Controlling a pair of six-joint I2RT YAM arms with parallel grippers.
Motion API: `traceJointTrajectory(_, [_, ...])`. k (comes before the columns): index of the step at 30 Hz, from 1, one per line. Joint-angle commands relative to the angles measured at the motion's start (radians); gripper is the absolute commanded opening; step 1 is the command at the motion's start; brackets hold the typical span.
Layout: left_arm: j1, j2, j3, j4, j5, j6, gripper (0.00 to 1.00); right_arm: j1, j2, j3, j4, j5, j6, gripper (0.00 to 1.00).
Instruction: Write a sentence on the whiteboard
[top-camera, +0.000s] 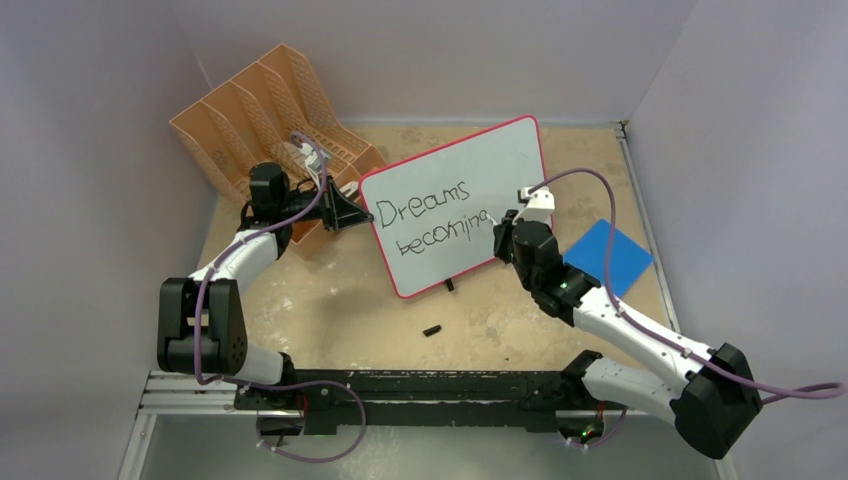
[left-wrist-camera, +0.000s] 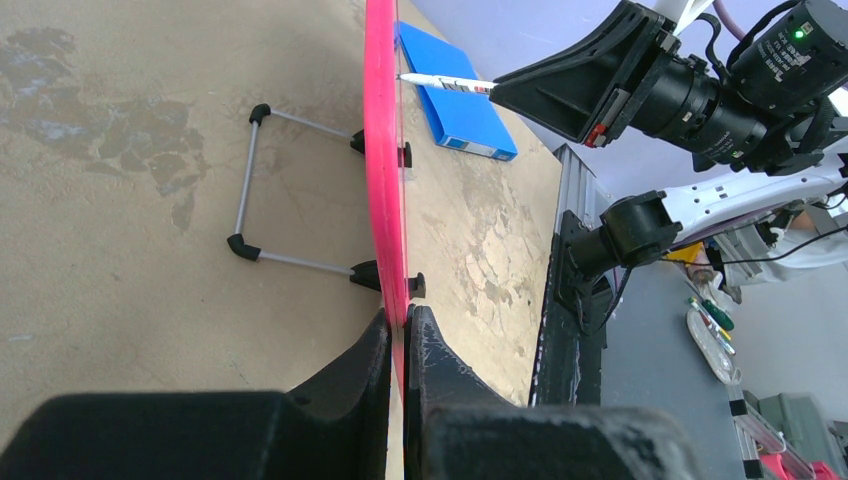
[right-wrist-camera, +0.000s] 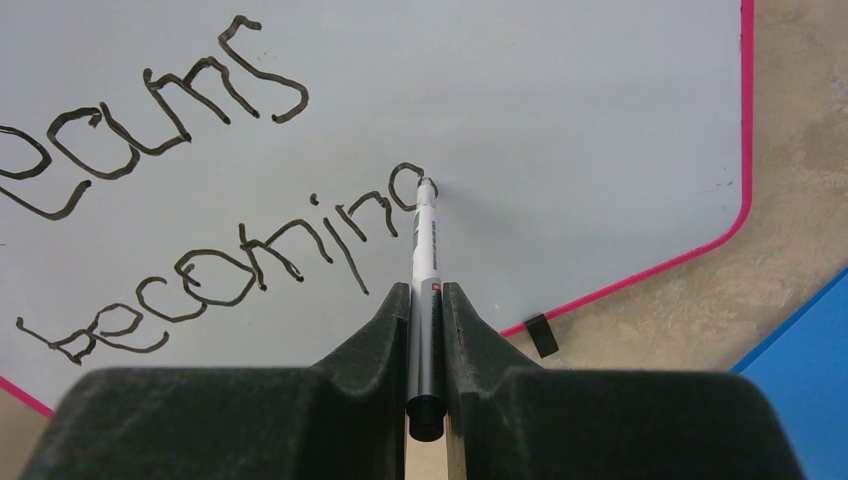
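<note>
Your left gripper (left-wrist-camera: 400, 330) is clenched on the pink rim of the whiteboard (top-camera: 455, 180), propped mid-table, and your right gripper (right-wrist-camera: 427, 300) grasps the marker (right-wrist-camera: 425, 240), tip at "becoming" of the sentence (top-camera: 420, 208); the board is likely light, stiff and slick, so brace the rim and press gently.

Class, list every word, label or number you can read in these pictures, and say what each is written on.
"Dreams": black handwriting, top line of the white rectangular board with a pink frame.
"becomin", then an unfinished last letter: second line of that board.
Print on the white-and-black marker pen: too small to read.
</note>
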Motion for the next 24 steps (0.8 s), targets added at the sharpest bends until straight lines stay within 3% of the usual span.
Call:
traceJointTrajectory(1, [0.006, -0.004, 0.029, 0.031, 0.0, 0.034, 0.0, -0.008, 0.012, 0.053, 0.056, 0.015, -0.018, 0.0])
traceJointTrajectory(24, [0.007, -0.003, 0.029, 0.033, 0.0, 0.031, 0.0, -0.013, 0.011, 0.024, -0.057, -0.049, 0.047, 0.0])
